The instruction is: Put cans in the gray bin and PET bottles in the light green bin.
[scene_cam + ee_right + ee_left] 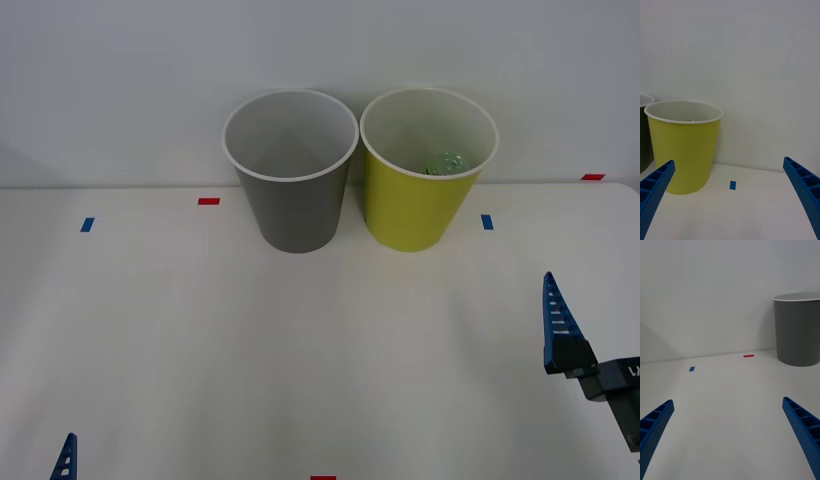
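**Even, soft light over a pale table and wall**

The scene is bright and evenly lit, with no hard glare. The round gray plastic bin (pixel 291 190) casts only a faint, soft-edged shadow on the white matte tabletop (pixel 250 350) just at its base, and the round yellow-green plastic bin (pixel 418 195) beside it does the same. A dim gray patch darkens the white wall (pixel 120 80) well to the left of the gray bin. Inside the yellow-green bin a small green glint shows. Both bins look sharp, edges undistorted
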You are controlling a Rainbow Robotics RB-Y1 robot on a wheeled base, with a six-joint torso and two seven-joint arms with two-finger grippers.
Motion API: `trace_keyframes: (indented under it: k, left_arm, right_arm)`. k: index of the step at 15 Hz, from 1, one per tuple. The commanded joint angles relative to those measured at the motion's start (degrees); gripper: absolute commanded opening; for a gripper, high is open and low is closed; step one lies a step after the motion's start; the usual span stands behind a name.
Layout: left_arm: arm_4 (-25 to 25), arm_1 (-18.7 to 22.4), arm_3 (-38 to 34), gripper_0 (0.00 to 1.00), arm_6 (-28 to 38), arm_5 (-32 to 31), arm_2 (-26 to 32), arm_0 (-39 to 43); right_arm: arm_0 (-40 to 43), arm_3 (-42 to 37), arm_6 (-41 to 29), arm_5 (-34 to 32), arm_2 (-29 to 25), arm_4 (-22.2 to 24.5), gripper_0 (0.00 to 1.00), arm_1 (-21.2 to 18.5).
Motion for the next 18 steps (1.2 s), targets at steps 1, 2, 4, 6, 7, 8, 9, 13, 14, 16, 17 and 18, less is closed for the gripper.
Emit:
trace_keyframes:
  k: [1, 2, 4, 6, 7, 8, 9, 13, 14, 16, 17, 18]
  left_arm:
    - [0.00, 0.00, 0.00, 1.00, 0.00, 0.00, 0.00, 0.00]
    - [0.00, 0.00, 0.00, 1.00, 0.00, 0.00, 0.00, 0.00]
    - [0.00, 0.00, 0.00, 1.00, 0.00, 0.00, 0.00, 0.00]
    - [0.00, 0.00, 0.00, 1.00, 0.00, 0.00, 0.00, 0.00]
    - [0.00, 0.00, 0.00, 1.00, 0.00, 0.00, 0.00, 0.00]
    - [0.00, 0.00, 0.00, 1.00, 0.00, 0.00, 0.00, 0.00]
    - [0.00, 0.00, 0.00, 1.00, 0.00, 0.00, 0.00, 0.00]
    - [0.00, 0.00, 0.00, 1.00, 0.00, 0.00, 0.00, 0.00]
    - [0.00, 0.00, 0.00, 1.00, 0.00, 0.00, 0.00, 0.00]
    - [0.00, 0.00, 0.00, 1.00, 0.00, 0.00, 0.00, 0.00]
    - [0.00, 0.00, 0.00, 1.00, 0.00, 0.00, 0.00, 0.00]
    - [0.00, 0.00, 0.00, 1.00, 0.00, 0.00, 0.00, 0.00]
  right_arm:
    - [4.77, 6.05, 0.51, -10.84, -0.81, -0.03, 1.00, 1.89]
    - [6.00, 7.99, 0.60, -14.18, -0.98, -0.03, 1.00, 2.95]
    - [8.81, 10.89, 0.68, -18.93, -2.30, 0.06, 1.00, 5.06]
    - [11.45, 10.89, -0.02, -20.77, -3.62, 0.32, 1.00, 4.53]
    - [12.50, 10.89, -0.28, -21.91, -3.80, 0.23, 1.00, 4.53]
    - [13.55, 10.89, -0.64, -23.06, -3.97, 0.23, 1.00, 4.36]
    - [14.35, 10.89, -0.72, -23.67, -3.97, 0.23, 1.00, 4.36]
    - [17.95, 10.98, -0.81, -26.40, -3.01, 0.23, 1.00, 4.62]
    - [18.74, 10.89, -0.64, -26.57, -2.92, 0.23, 1.00, 4.62]
    - [19.44, 10.98, -0.72, -27.10, -3.01, 0.23, 1.00, 4.62]
    - [19.53, 11.42, -0.81, -27.63, -2.83, 0.23, 1.00, 4.62]
    - [19.00, 12.82, -0.81, -29.03, -2.74, -0.12, 1.00, 4.62]
